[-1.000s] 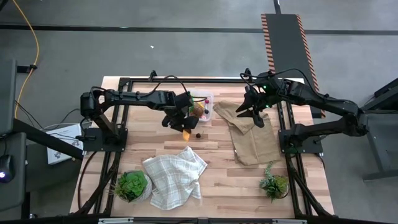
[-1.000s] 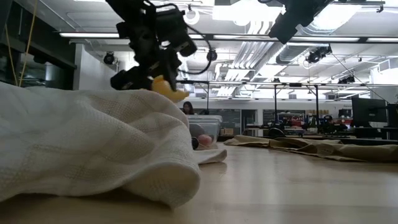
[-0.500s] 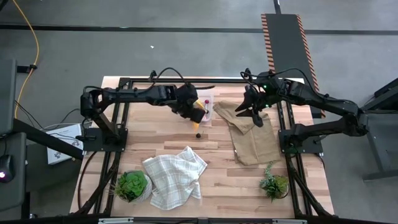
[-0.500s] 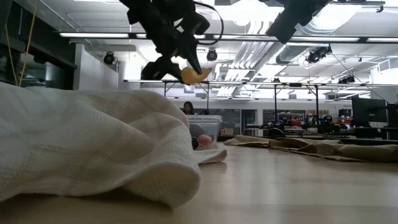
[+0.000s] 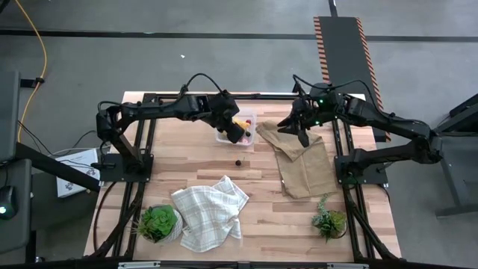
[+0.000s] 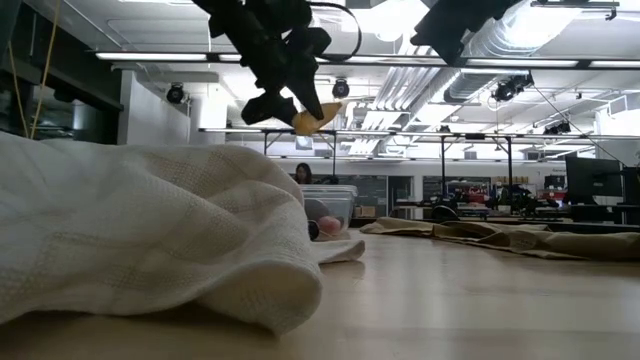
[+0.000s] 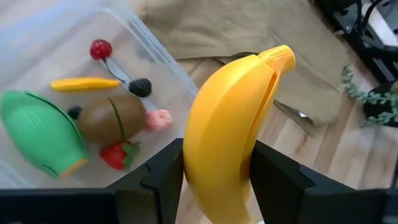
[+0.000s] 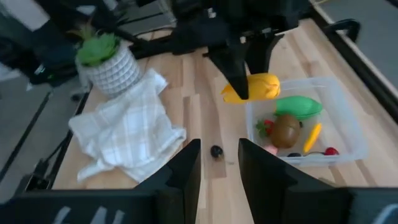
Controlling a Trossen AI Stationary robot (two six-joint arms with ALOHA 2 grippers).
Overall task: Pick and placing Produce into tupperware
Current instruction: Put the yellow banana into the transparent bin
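My left gripper (image 5: 234, 128) hangs above the clear tupperware (image 5: 251, 139) at the table's far middle, shut on the yellow banana (image 7: 229, 140). In the tupperware (image 7: 163, 59) lie a green piece (image 7: 40, 134), a brown kiwi (image 7: 109, 118), a small yellow piece (image 7: 84, 83), a strawberry and small berries. One dark berry (image 5: 237, 159) rests on the wood nearer than the tupperware. My right gripper (image 8: 219, 167) is open above the tan cloth (image 5: 302, 164), with nothing between its fingers. My left gripper pinches the banana between its two fingers (image 7: 163, 177), on its two sides (image 7: 205, 180) near one end. The fingers slant down from the table's left. The banana's stem end (image 7: 280, 56) sticks out past the fingertips. The banana (image 6: 313, 120) is lifted clear, above the tupperware.
A white checked cloth (image 5: 210, 211) lies crumpled at the near middle. Potted plants stand at the near left (image 5: 158, 222) and near right (image 5: 328, 221). The tan cloth covers the table's right side next to the tupperware.
My left gripper has risen with the banana and gone toward the table's far edge, from just nearer than the tupperware to over it. Its wrist has rolled, and the banana has turned with it. My right gripper has tipped a little in place.
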